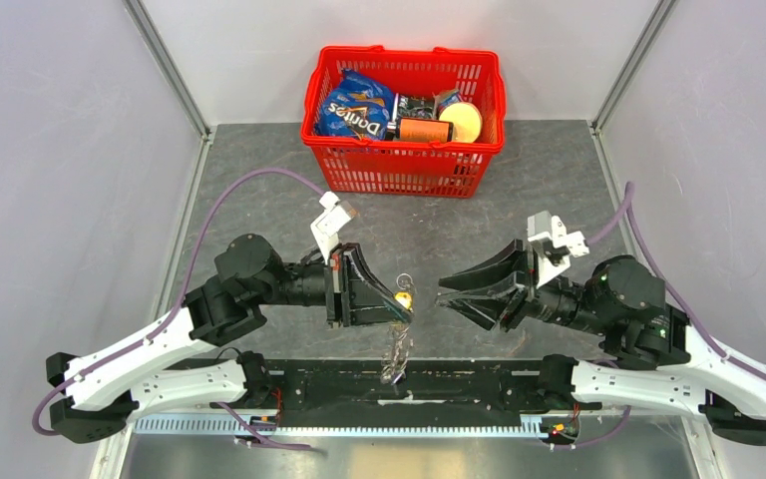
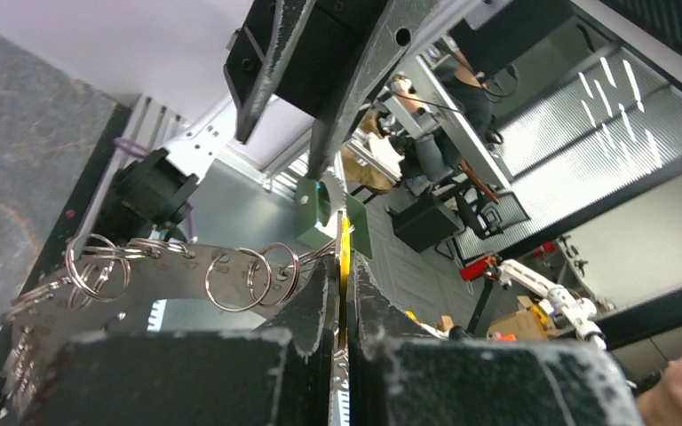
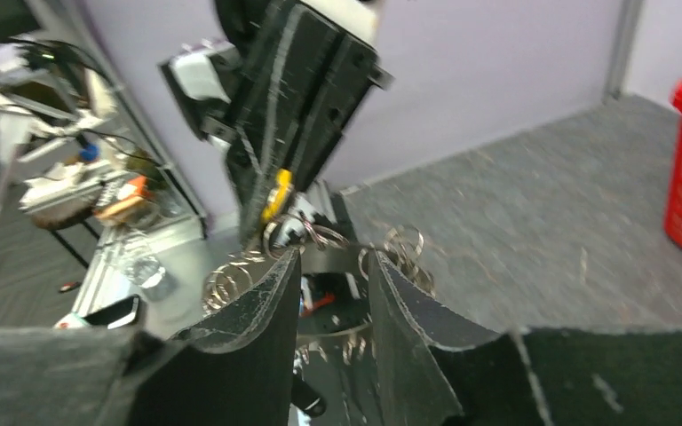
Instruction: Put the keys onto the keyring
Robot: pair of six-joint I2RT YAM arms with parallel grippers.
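**Left side.** The left gripper (image 1: 389,300) is held above the table (image 1: 259,190) and turned toward the centre. Its fingers (image 2: 313,306) are pressed together on the yellow key (image 1: 403,297). In the left wrist view only a thin yellow edge shows in the slit between them.

**Centre.** The keyring (image 1: 396,351) appears to us as a metal band strung with many small split rings. It hangs directly below the left fingertips, dangles toward the near edge and looks to be off the table. Nothing else carries it, so we judge that it is either linked to the yellow key or pinched along with it. The pictures do not settle which, and we cannot see the key's hole threaded on any ring.

**Right side.** The right gripper (image 1: 442,293) faces the left one, just beside the key. Its fingers (image 3: 262,311) stand apart with a clear gap and hold nothing. In the right wrist view some rings lie in line with that gap. We cannot tell whether they touch the fingers.

**Progress.** We find no blue key in any view. In our judgement the task is at most half done. The yellow key is at the ring with its attachment unconfirmed, and the blue key is yet to be located and threaded on.
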